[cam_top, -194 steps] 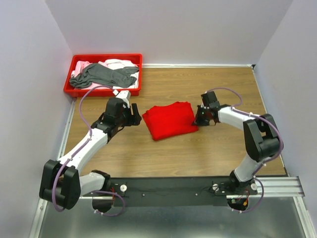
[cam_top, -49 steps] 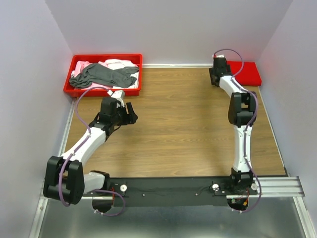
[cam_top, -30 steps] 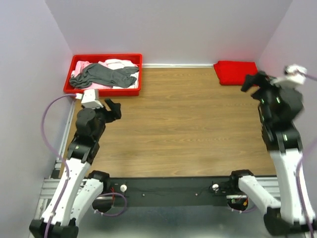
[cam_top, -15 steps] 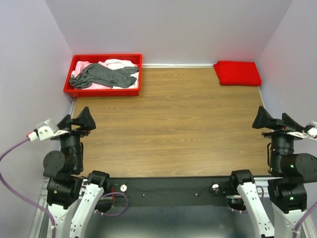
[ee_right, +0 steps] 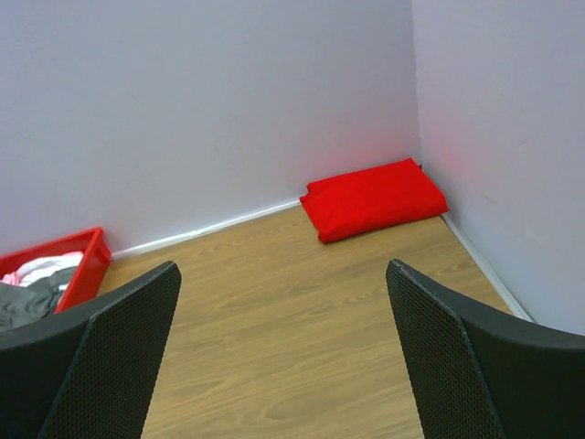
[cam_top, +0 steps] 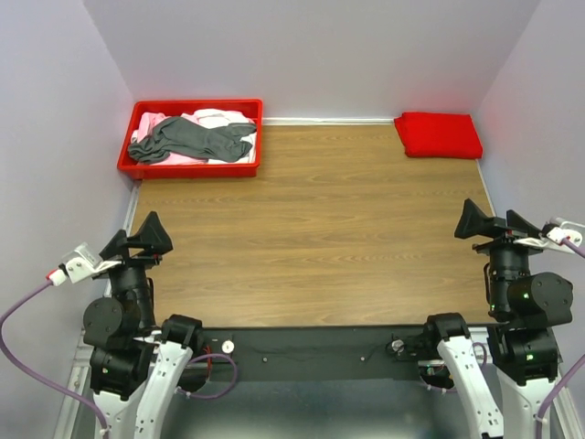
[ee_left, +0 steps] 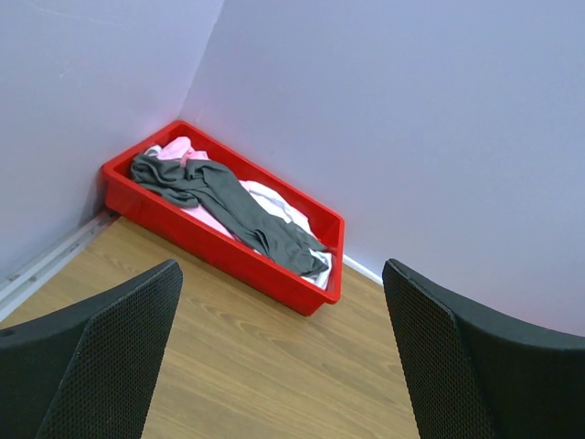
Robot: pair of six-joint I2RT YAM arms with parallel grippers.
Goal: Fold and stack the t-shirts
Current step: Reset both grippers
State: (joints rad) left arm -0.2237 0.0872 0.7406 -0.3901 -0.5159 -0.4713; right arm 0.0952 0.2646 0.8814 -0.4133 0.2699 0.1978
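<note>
Wooden table (cam_top: 311, 229) holds shirt-filled red tray (cam_top: 187, 170) and folded red t-shirt (cam_top: 439, 134)

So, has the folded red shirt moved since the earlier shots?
Yes. The red shirt went from mid-table to the far right corner, farther from the red tray, which stayed in the far left corner.

Lilac walls (cam_top: 311, 55) enclose wood-grain table (cam_top: 311, 229)

Dark grey t-shirt (ee_left: 228, 203) atop pink t-shirts (ee_left: 177, 146) in the red tray (ee_left: 233, 263)
</note>
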